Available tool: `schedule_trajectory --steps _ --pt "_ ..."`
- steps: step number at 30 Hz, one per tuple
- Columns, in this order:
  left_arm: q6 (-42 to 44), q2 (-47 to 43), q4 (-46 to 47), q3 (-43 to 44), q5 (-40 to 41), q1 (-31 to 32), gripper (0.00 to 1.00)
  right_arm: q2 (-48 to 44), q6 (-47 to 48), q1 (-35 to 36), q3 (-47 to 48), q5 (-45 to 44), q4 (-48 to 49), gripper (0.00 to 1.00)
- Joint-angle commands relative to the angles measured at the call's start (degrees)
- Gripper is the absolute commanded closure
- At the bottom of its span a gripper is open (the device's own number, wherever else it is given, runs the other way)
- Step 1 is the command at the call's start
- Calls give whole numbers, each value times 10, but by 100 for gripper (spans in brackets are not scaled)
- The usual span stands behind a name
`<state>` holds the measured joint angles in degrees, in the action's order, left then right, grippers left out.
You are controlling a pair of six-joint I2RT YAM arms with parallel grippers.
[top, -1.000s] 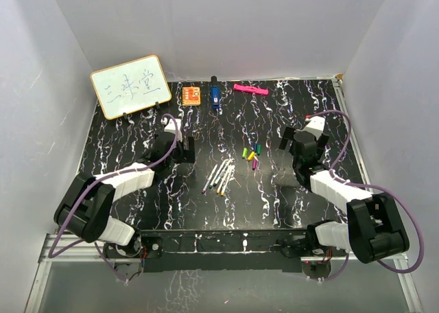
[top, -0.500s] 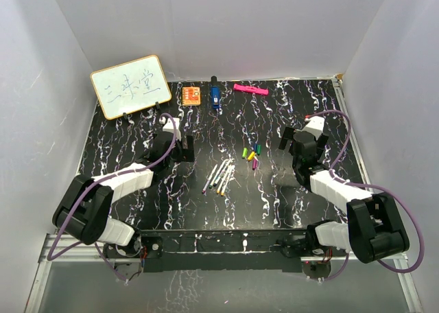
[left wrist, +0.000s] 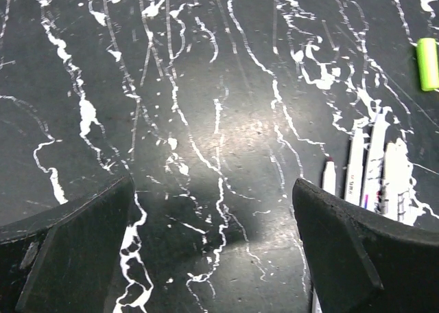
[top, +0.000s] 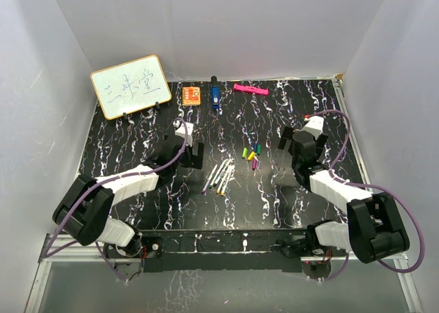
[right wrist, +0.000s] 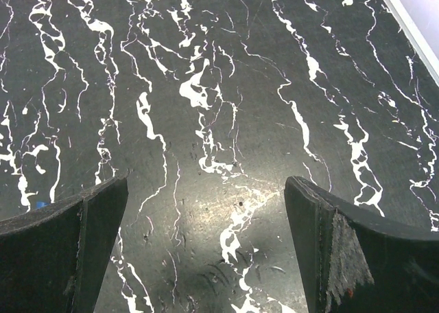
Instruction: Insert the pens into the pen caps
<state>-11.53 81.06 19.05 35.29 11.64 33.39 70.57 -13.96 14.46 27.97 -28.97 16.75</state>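
Bench: black with white veining, unchanged. Whiteboard stands propped at the far left corner, well beyond the left hand, and is unchanged.

Left hand: released, jaws spread wide. Its wrist view shows only bare bench in the gap. Change from a second ago: it has shifted to its right and a little nearer the arm bases, closing on the pens. Half a second ago it stood farther left and farther back.

Right hand: released, jaws wide, holding nothing. Its wrist view shows bare bench. Its position matches both earlier frames, with no shift I can make out.

Pens: a loose bundle lying flat, roughly parallel. They sit just right of the left hand and slightly nearer the bases, well left of the right hand. Untouched, same spot as before. In the left wrist view their ends show beside the right jaw.

Pink bar, dark blue object, orange card: in a row along the far edge, beyond both hands, unmoved.

Caps: a small scatter between the two hands, nearer the right hand and just beyond the pens. They lie apart from the pens, with none fitted. Same place as earlier. One green cap shows ahead and to the right of the left hand.
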Motion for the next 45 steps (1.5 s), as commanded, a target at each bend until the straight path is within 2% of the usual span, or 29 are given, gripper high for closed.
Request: schedule_trajectory --steps 1,6,14,21,30,31,33,35,37,39,40,41,42,45 --pt "7 -19 -48 49 -13 19 1 -15 -12 8 27 0 -2 2" --pt "-14 -7 -115 92 -83 35 1 -30 -29 18 30 8 -37 2" --pt "-73 -8 -166 78 -158 36 1 -74 -57 48 14 18 -99 4" --pt "-106 -18 -201 51 -156 38 1 -100 -61 51 6 21 -106 16" --pt "-114 -49 -229 47 -157 39 2 -130 -81 50 2 8 -98 18" --pt "-115 -58 -229 44 -158 40 2 -138 -85 50 -2 3 -95 20" --pt "-116 -74 -229 37 -159 40 3 -156 -91 49 -12 -3 -86 31" --pt "-117 -86 -223 29 -163 40 17 -175 -98 49 -22 -13 -80 41" --pt "-117 -91 -215 25 -171 40 52 -186 -102 46 -28 -15 -73 44" --pt "-118 -89 -209 25 -181 40 66 -191 -106 40 -32 -7 -69 48" --pt "-118 -85 -208 28 -186 40 72 -191 -109 34 -32 1 -68 59" --pt "-118 -81 -208 29 -189 40 76 -191 -113 27 -33 9 -65 79" --pt "-118 -76 -208 32 -192 40 77 -190 -117 19 -33 16 -63 84" --pt "-118 -68 -213 38 -189 40 77 -183 -121 3 -32 26 -64 79"
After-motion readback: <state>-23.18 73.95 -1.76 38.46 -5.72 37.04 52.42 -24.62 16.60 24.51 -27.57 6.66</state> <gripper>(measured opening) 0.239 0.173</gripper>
